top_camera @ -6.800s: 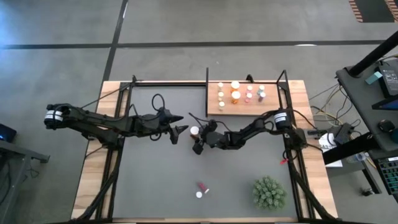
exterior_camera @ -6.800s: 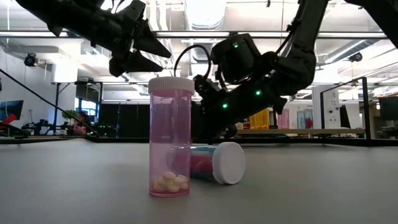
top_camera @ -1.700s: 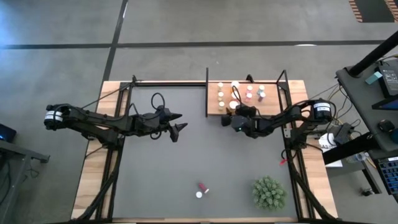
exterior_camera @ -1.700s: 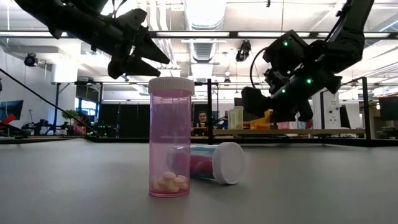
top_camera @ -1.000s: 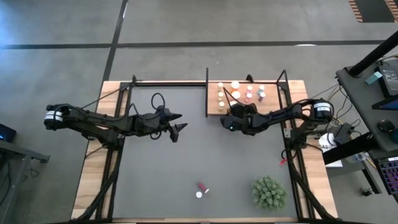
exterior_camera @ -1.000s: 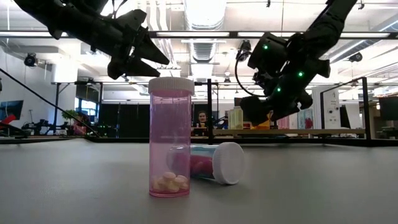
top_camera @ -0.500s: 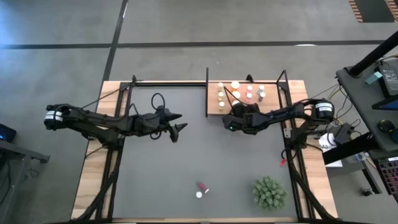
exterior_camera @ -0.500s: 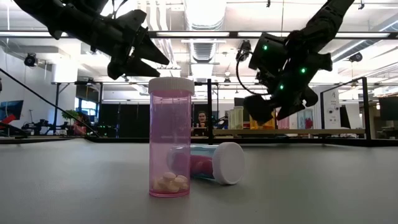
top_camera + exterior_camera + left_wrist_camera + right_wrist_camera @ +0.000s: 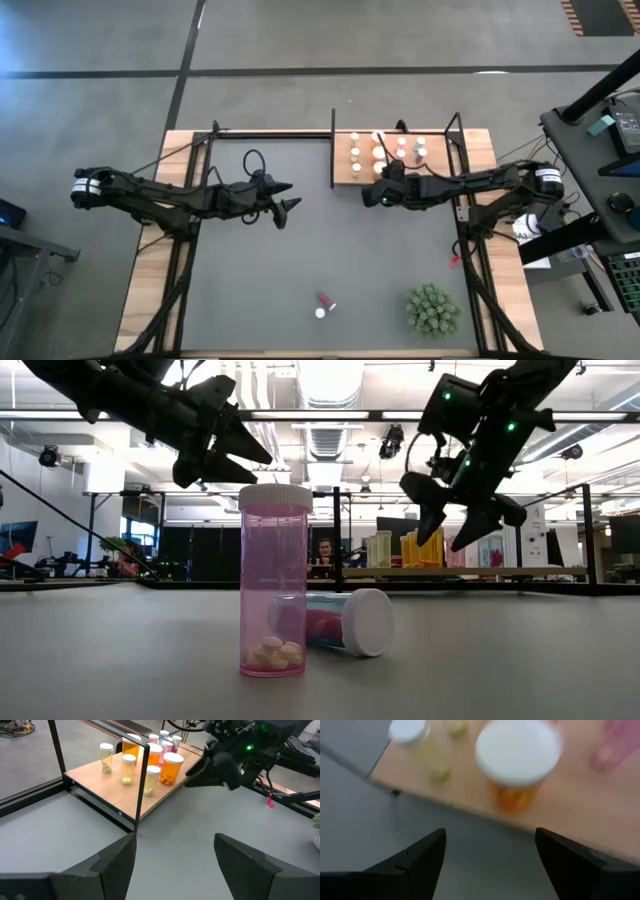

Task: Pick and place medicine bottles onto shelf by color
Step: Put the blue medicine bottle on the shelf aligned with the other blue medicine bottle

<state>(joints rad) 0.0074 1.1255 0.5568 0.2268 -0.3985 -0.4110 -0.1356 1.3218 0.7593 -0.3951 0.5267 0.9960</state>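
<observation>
A wide industrial hall with strip lights stretches behind the dark grey mat [image 9: 300,250], and at the mat's far right corner sits the shelf [image 9: 345,178], already carrying most of the medicine bottles [image 9: 385,152] in rows of pale, orange and pink. The right gripper [image 9: 372,196] hangs just off the shelf's near edge, its jaws spread and empty, with an orange bottle [image 9: 517,762] standing upright on the board right in front of it. The left gripper [image 9: 285,206] waits above the middle of the mat, also spread wide with nothing in it. What is left to sort lies well away at the mat's near edge: a pink bottle [image 9: 274,580] standing upright, and touching it a blue bottle [image 9: 335,622] tipped on its side, its white cap facing toward the right. Both arms are well apart from that pair, and neither looks clearly nearer; I'd guess either could take it, coming down over the upright one's cap first.
</observation>
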